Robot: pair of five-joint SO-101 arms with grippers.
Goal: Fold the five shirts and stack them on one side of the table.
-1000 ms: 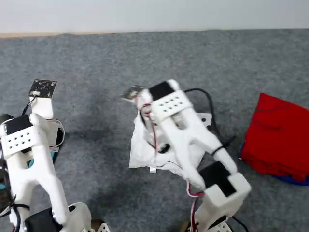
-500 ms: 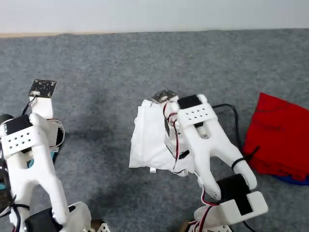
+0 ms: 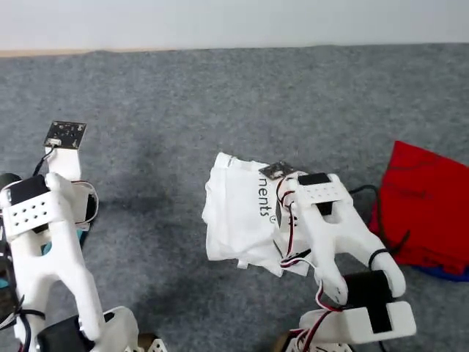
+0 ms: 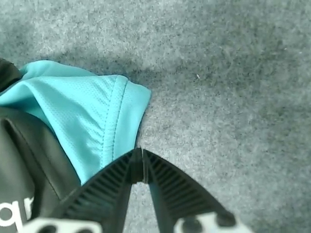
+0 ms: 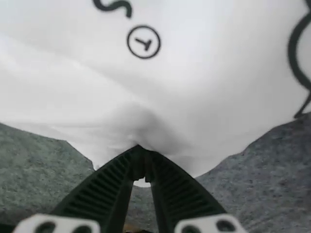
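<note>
A white shirt [image 3: 238,209] with black print lies bunched at the middle of the grey table. My right gripper [image 5: 139,162] is shut on a fold of this white shirt [image 5: 155,87], with the right arm [image 3: 330,220] standing at the shirt's right edge. My left gripper [image 4: 141,167] is shut with nothing in it. It hangs low over the carpet beside a teal shirt [image 4: 92,116] and a black shirt [image 4: 24,160]. The left arm [image 3: 44,213] stands at the table's left side.
A folded red shirt [image 3: 421,209] rests on a blue one [image 3: 447,273] at the right edge. Grey carpet [image 3: 146,110] covers the table, with open room at the back and between the arms.
The right arm has swung to the right and toward the near edge with the white shirt's fold in its gripper. The shirt has bunched and its print now faces up. The left arm has kept still.
</note>
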